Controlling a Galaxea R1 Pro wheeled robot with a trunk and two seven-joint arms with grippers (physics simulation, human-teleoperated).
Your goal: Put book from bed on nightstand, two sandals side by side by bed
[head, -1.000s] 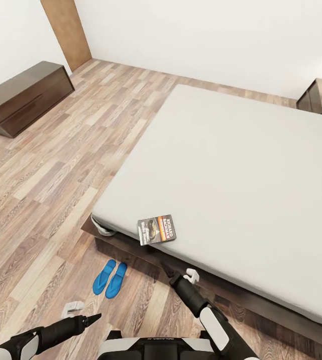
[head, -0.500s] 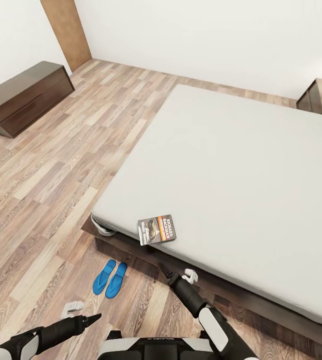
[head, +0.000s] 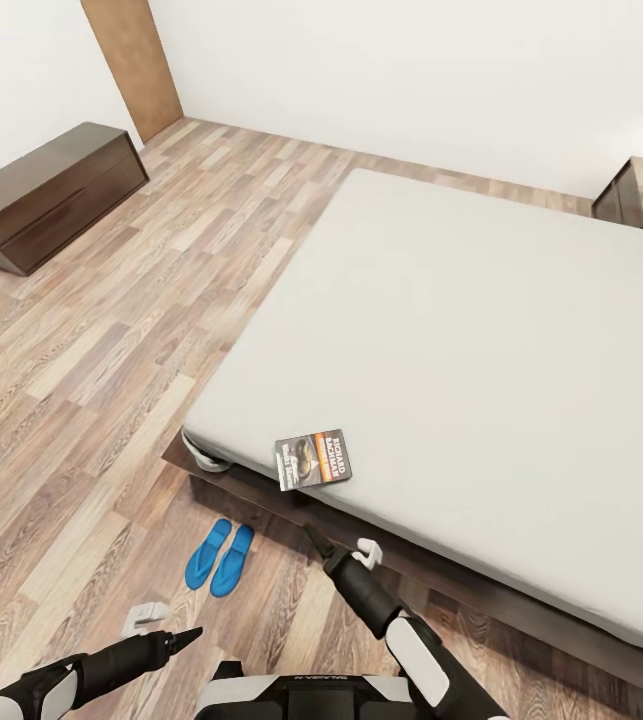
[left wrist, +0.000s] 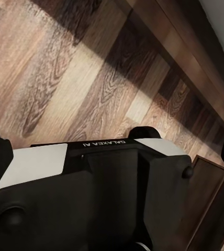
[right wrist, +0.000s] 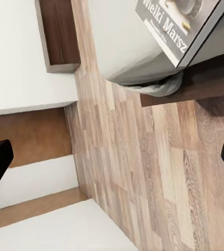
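Right gripper (head: 341, 548), jaws apart and empty, nears book (head: 313, 460) at bed (head: 481, 330) edge: thin, light, probably stiff—pinch the overhanging edge.

Open floor, bed frame ahead
Bare planks surround my right gripper (head: 313, 537); the bed (head: 261, 492) frame's dark edge is near it.

Book (head: 313, 459) on bed (head: 481, 330) corner; sandals (head: 219, 555) paired on floor (head: 91, 400) beside
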